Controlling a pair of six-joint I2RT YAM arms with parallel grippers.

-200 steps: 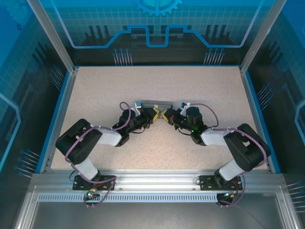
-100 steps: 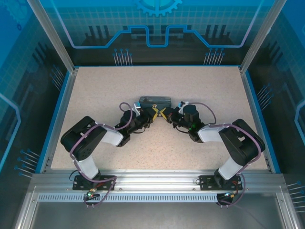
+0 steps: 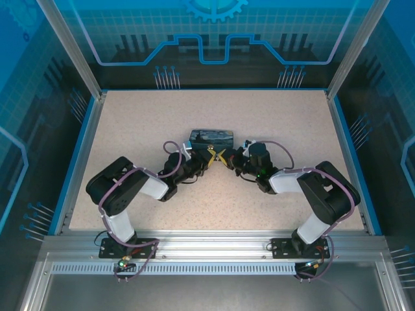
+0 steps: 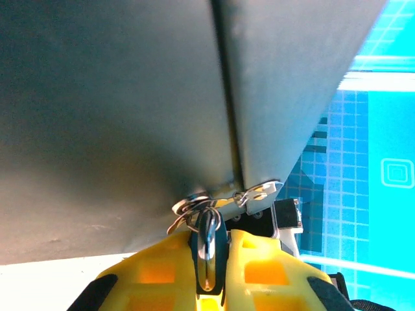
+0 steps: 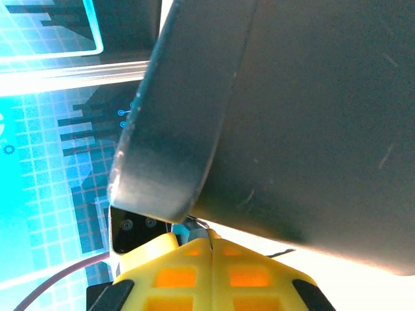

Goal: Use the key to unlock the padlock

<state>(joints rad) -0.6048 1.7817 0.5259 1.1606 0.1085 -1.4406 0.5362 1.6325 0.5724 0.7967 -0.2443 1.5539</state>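
1. Yellow-fingered, the left gripper point(image 4: 209, 236) was pinching the padlock point(image 4: 206, 256), its ring point(image 4: 189, 206) at eleven o'clock, just under the grey box point(image 3: 209, 137).
2. Right gripper point(image 5: 211, 249) had its fingers pressed together; on what, I couldn't tell.
3. I'd hold the key straight, feed it slowly, and turn only once it was seated in the padlock.

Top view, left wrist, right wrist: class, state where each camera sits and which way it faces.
Top view: above and behind the bases, looking down at the table; left arm, right arm show.
Left wrist: on that arm, looking past the left gripper at the box.
Right wrist: likewise, past the right gripper.
Shared: the box.
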